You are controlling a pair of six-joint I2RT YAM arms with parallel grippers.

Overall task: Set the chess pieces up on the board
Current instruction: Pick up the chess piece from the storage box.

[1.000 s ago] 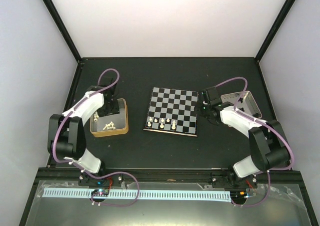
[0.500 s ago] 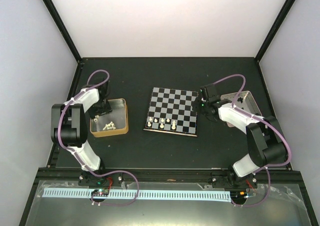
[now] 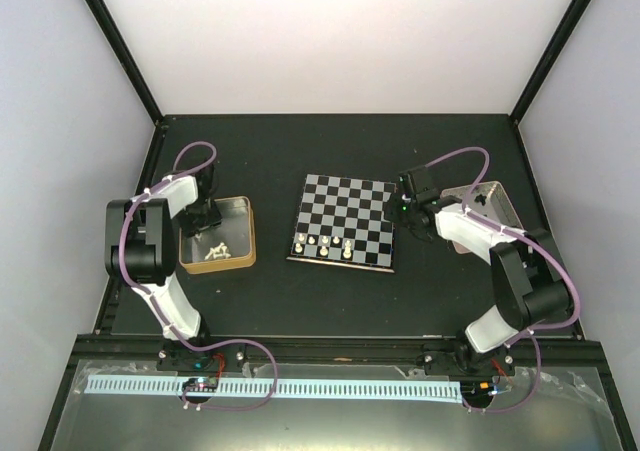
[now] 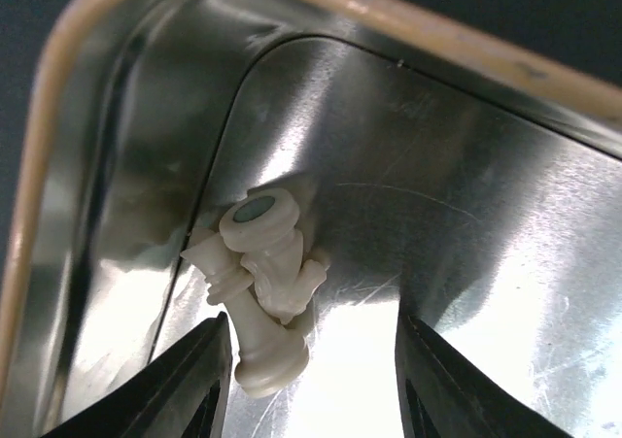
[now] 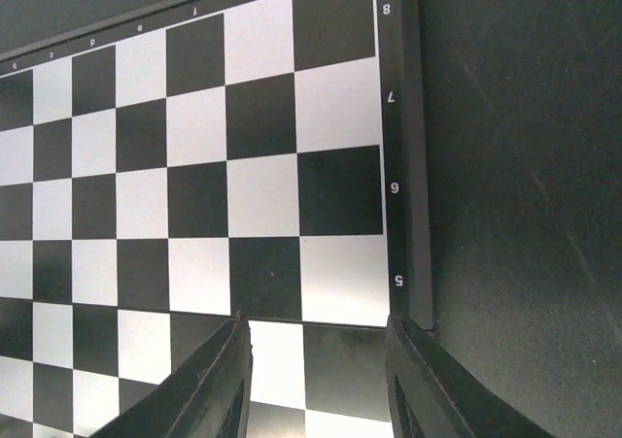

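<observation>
— Jaws on the left arm?
— Parted, low inside the tin (image 4: 486,215), gripping nothing. A small heap of cream pieces (image 4: 262,273) lies just ahead of them. The lowest piece is close beside the finger (image 4: 194,380) at the view's left.
— Which way do they point?
— All lie on their sides. One turns its round base, with a greyish disc, toward the camera. The one beneath runs lengthwise toward the jaws, wide end nearest.
— Surfaces?
— Tin floor is shiny, scratched metal with a rounded corner and a rolled gold rim. The pieces are smooth, turned and waisted.
— Right jaws?
— Parted too, empty, over the right edge of the board (image 5: 194,166). Digits eight to five run down its border. It has flat black and pale squares and lies on the matte black bench (image 5: 525,215).
— Anything on it?
— A few placed pieces (image 3: 325,242), cream, on the near rows, too small to tell how they face.
</observation>
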